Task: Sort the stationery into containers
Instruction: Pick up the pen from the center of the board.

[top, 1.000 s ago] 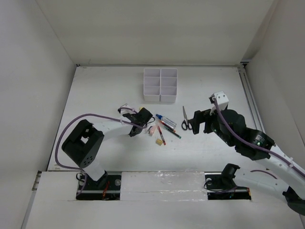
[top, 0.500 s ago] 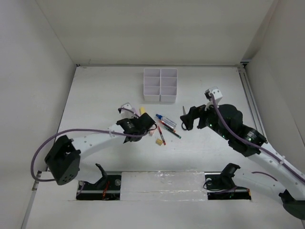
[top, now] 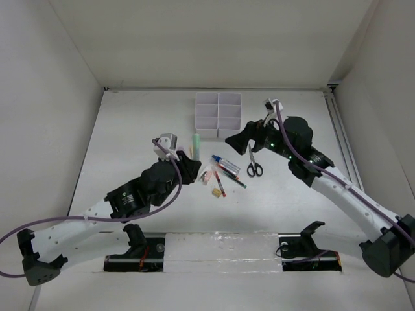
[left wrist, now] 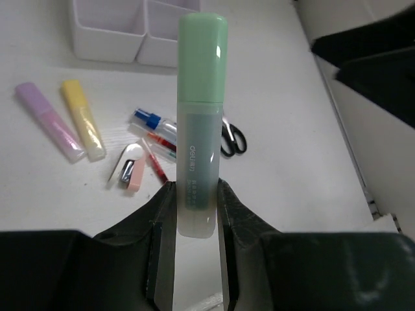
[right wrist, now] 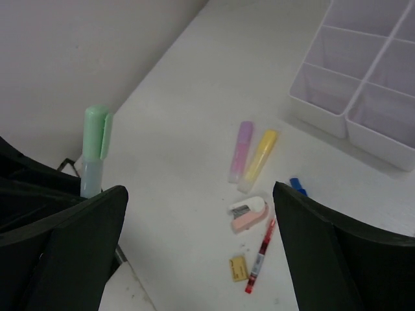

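Green highlighter [left wrist: 201, 97] sits pinched by its clear lower end between the fingers of our left gripper [left wrist: 194, 194], cap pointing away, raised above the table [top: 130, 123] near the white tray [top: 217, 133]. Beneath it the purple highlighter [left wrist: 48, 120], yellow highlighter [left wrist: 83, 120], pink eraser [left wrist: 131, 173], blue-capped marker [left wrist: 152, 121] and scissors [top: 254, 165] lie loose. Our right gripper [right wrist: 200, 191] hangs over them, jaws spread wide, holding nothing.

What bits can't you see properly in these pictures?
Pastel green plastic highlighter: right wrist view, bottom end hidden between the left fingers.
Blue-capped marker: right wrist view, body behind a right finger.
White plastic organizer tray: right wrist view, cut off by the edges.
Black-handled scissors: left wrist view, partly behind the highlighter.
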